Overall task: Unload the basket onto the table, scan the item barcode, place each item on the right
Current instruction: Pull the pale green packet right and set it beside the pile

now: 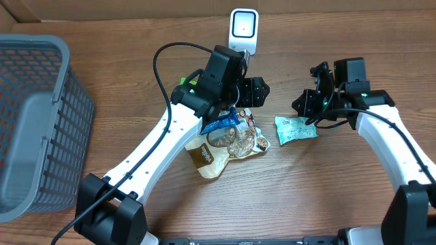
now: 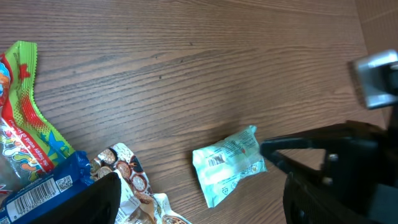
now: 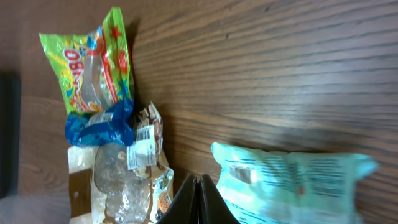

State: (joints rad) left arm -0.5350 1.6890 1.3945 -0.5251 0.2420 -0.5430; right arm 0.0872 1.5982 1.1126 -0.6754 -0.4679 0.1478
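The teal packet (image 3: pixel 286 180), likely light and crinkly, lies on the desk (image 1: pixel 327 197) just beside the closed, empty right gripper (image 3: pixel 199 182), best pinched at a sealed end; the left gripper (image 1: pixel 252 92) stands wide.

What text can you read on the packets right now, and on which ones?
"BO": seemingly the end of the big red lettering on the green packet; the rest is unclear.
Blue end of that packet: there is a barcode, but the digits are too small.
Mint packet: the barcode and print are blurred.
Cookie packet: the white barcode label is unreadable.
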